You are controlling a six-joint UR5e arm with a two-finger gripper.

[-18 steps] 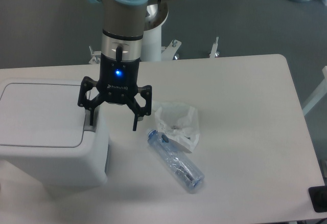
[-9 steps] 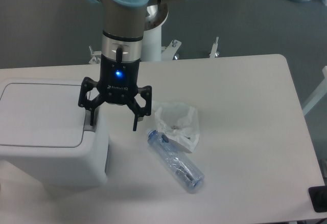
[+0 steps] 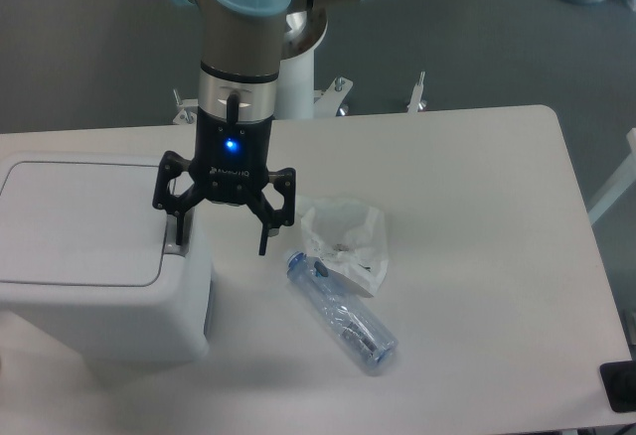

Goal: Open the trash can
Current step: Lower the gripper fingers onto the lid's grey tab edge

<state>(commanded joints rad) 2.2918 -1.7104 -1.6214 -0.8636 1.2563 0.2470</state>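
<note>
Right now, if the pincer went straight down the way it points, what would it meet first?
Probably the large boxy white plastic trash can: one finger of the open pincer hangs over its right edge by the grey push tab. The other finger would likely reach the white table. Depth is unclear.

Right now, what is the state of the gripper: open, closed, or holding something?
Gripper: open, fingers spread wide, holding nothing; one finger is at the right edge of the trash can, whose lid is down.

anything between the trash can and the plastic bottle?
Only the tool, open, one finger at the trash can lid's right edge; otherwise bare table up to the bottle. Fixed camera view.
</note>
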